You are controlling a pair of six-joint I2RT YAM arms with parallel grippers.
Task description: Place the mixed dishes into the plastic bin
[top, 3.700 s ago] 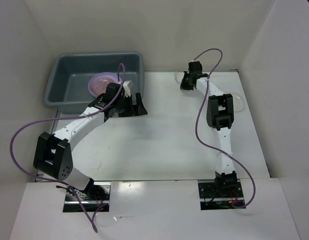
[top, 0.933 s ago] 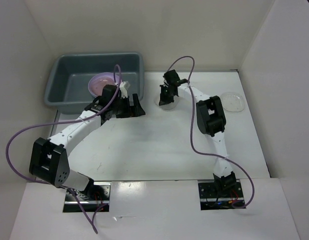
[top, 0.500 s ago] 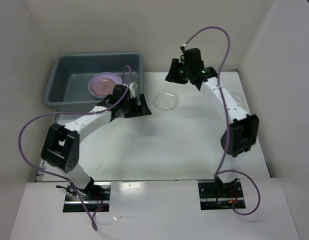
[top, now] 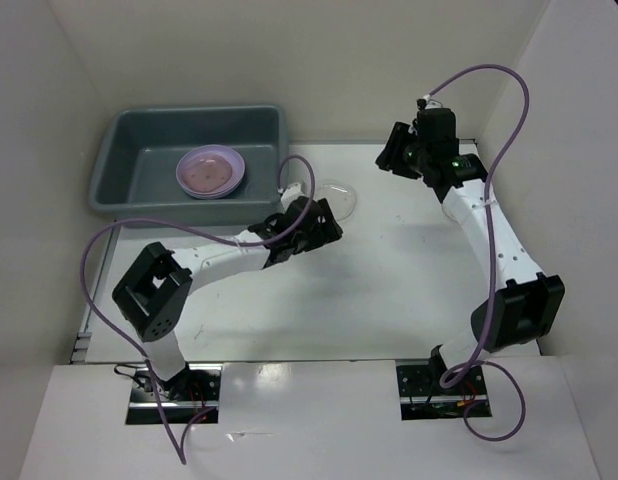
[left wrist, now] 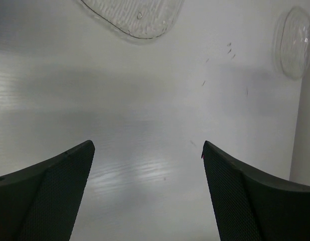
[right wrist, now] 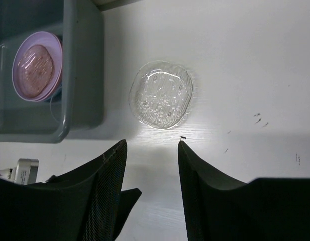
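Note:
The dark gray plastic bin [top: 139,170] stands at the back left; a lavender plate [top: 211,170] with a tan speckled dish [right wrist: 37,64] on it lies inside. To the right of the bin, a clear shallow bowl [top: 344,193] rests on the table. My left gripper [top: 327,224] is open just in front of this bowl [left wrist: 135,17], its jaws empty. My right gripper [top: 394,160] hangs open and empty, raised to the bowl's right, looking down on it [right wrist: 161,94]. A second clear dish [left wrist: 295,42] lies farther right.
White walls close in the table at the back and on both sides. The bin [right wrist: 85,65] takes up the back left corner. Purple cables loop off both arms. Small dark specks [right wrist: 260,119] mark the white tabletop to the right of the clear bowl.
My right gripper has let go of the clear bowl on the table by the bin and pulled up and to the right. My left arm has swung right, up to the bowl.

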